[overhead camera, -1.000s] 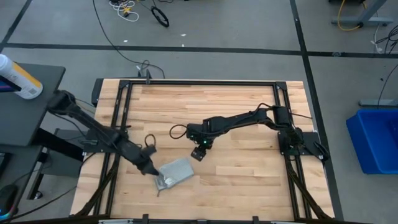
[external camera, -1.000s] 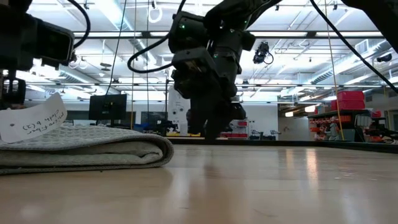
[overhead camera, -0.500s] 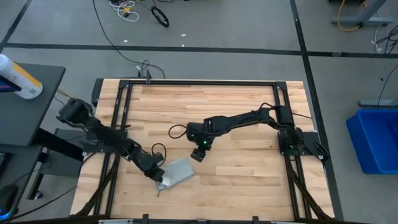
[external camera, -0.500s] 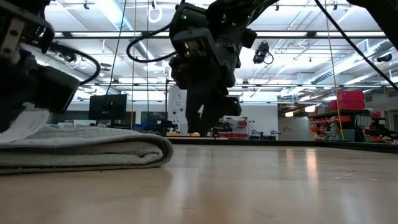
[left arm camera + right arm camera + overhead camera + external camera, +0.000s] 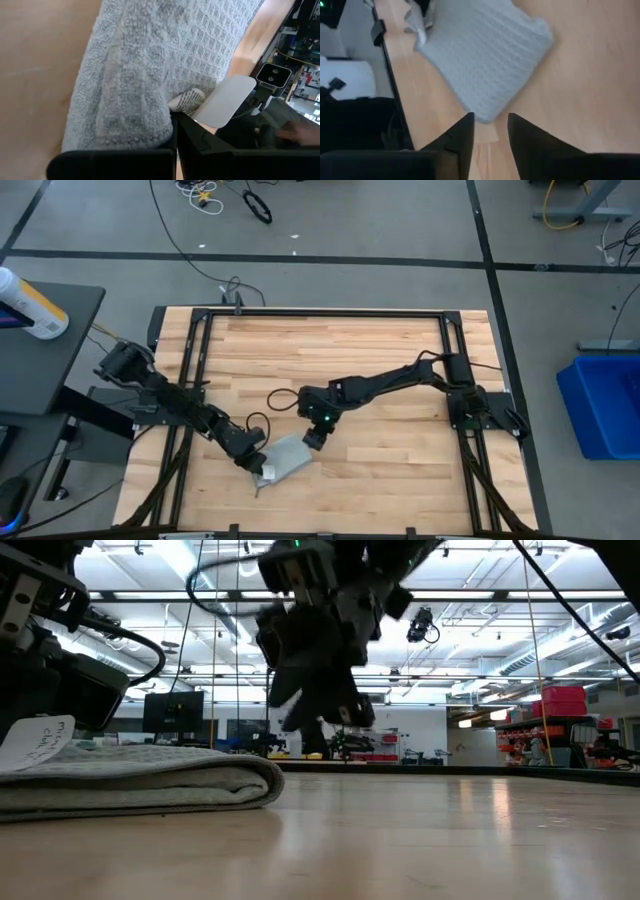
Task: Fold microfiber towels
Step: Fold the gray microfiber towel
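Note:
The light grey-blue towel [image 5: 285, 456] lies folded into a small thick rectangle flat on the wooden table, near the front, left of centre. Its white tag [image 5: 187, 99] sticks out at its left corner and also shows in the low view [image 5: 38, 740]. My left gripper [image 5: 258, 467] is shut at that corner, low on the table. My right gripper [image 5: 314, 440] is open and hovers just off the towel's right corner [image 5: 485, 117], which lies past its fingertips, untouched. My left gripper lies with its shut fingers [image 5: 172, 131] against the towel's folded edge [image 5: 162, 131], beside the tag corner, coming in low from the table's left. Whether any cloth is between the fingers, I cannot tell. The towel rests flat on the table.
Black frame rails [image 5: 190, 360] run along the table's sides. A small camera stands at the near edge, close to the towel. Bare wood [image 5: 400, 460] lies to the towel's right and beyond it.
My left gripper has moved toward the table's right and near edge, up to the towel's tag corner; the tag still sticks up. My right gripper has moved toward the near edge and the towel, tipping down. The towel has stayed in place.

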Robot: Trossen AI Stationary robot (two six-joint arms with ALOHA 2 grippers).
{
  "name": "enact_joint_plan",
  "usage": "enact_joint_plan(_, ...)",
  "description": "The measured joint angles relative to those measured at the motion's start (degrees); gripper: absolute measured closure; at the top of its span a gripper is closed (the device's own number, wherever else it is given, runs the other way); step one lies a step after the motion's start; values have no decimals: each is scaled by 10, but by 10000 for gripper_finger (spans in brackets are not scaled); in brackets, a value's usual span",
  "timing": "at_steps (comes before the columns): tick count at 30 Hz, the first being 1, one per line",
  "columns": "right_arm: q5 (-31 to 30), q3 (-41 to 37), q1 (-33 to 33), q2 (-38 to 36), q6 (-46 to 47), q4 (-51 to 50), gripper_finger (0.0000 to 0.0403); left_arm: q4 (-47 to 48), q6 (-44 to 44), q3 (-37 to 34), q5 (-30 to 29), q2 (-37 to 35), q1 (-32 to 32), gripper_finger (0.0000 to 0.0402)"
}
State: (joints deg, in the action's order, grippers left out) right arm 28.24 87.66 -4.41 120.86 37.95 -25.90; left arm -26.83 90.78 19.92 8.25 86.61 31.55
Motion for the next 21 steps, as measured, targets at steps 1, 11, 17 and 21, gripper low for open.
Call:
enact_joint_plan(1,4,-15,1,0,14,19,263,0,0,0,0,0,0,402)
enact_joint_plan(11,13,-120,12,1,169,292,157,-3,-1,-1,-3,1,0,402)
enact_joint_plan(17,-1,-159,18,2,176,286,169,-11,-2,-1,-7,2,0,402)
enact_joint_plan(21,6,-174,14,1,185,298,173,-11,-6,-1,-7,2,1,402)
